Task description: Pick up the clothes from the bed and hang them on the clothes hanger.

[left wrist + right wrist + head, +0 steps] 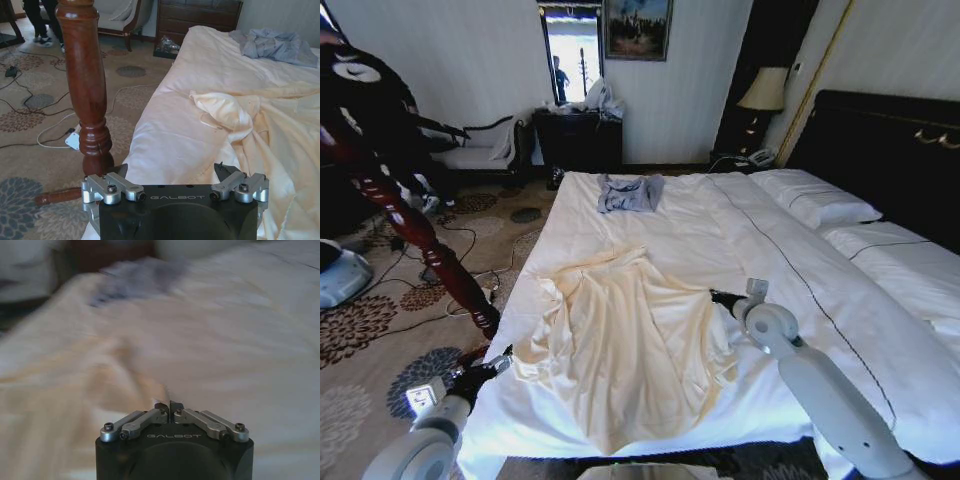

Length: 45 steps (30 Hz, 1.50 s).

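The clothes (620, 350), a long cream garment, lie spread and wrinkled on the near half of the bed (720, 230). My right gripper (718, 297) hovers low over the white duvet just right of the garment; in the right wrist view its fingertips (170, 405) are shut on the garment's edge. My left gripper (500, 362) sits at the bed's left edge, open, with its fingers (119, 173) spread wide. A folded corner of the clothes (225, 112) lies ahead of it. I cannot make out the clothes hanger among the dark shapes at the top of the wooden post.
A thick reddish-brown wooden post (420, 240) leans close by my left gripper beside the bed. A small grey-blue garment (628, 192) lies at the far end of the bed. Cables (450, 270) cross the patterned carpet. Pillows (815, 200) and the dark headboard (890, 140) are on the right.
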### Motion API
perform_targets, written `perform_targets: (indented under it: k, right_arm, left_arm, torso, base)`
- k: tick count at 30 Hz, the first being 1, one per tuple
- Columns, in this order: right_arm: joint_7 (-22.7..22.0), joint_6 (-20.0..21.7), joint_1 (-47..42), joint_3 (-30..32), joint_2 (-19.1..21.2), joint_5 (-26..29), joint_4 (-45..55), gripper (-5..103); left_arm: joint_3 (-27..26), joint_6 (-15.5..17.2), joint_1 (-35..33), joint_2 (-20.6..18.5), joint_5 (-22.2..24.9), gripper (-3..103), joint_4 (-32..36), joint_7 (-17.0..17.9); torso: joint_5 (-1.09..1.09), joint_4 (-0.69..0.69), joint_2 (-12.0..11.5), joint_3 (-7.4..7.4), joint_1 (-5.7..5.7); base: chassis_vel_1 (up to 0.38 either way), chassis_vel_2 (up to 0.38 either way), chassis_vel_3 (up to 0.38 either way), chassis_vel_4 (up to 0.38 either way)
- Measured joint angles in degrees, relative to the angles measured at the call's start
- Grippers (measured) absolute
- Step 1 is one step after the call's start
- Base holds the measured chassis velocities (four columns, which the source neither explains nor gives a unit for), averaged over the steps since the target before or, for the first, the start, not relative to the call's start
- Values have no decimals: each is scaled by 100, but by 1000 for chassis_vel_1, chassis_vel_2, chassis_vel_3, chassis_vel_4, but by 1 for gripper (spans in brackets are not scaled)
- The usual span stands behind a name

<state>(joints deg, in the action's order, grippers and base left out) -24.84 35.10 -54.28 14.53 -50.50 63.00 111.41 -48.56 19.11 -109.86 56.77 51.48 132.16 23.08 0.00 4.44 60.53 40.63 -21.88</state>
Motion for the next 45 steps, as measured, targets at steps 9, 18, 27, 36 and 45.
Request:
perform_targets:
  k: [9, 18, 27, 36, 45]
  right_arm:
    - [727, 31, -49, -931, -8, -353, 718, 1]
    - [1067, 212, -360, -1275, 16, -493, 495, 18]
    - [1229, 323, -945, -799, 396, -400, 1190, 51]
    - [460, -7, -1585, 627, 144, -243, 1299, 83]
    - [352, -118, -2696, 1776, -291, -523, 1465, 100]
  left_arm:
    - [-98, 0, -140, 17, -30, 99, 111, 5]
    - [-67, 7, -143, 20, -93, 99, 202, 1]
    - [-105, 10, -159, -15, -169, 99, 340, -12]
    - [-735, -170, -123, -295, -188, 100, 895, -227]
    - [-1844, -113, 183, -1464, -433, 100, 1137, 6]
  torso:
    - [-1, 1, 1, 0, 0]
    - [1, 2, 0, 0, 0]
    - [0, 2, 1, 0, 0]
    - [1, 0, 0, 0, 0]
    - [-1, 2, 1, 0, 0]
  base:
    - [0, 0, 0, 0]
    - [0, 0, 0, 0]
    - [0, 0, 0, 0]
    - [0, 0, 0, 0]
    - [0, 0, 0, 0]
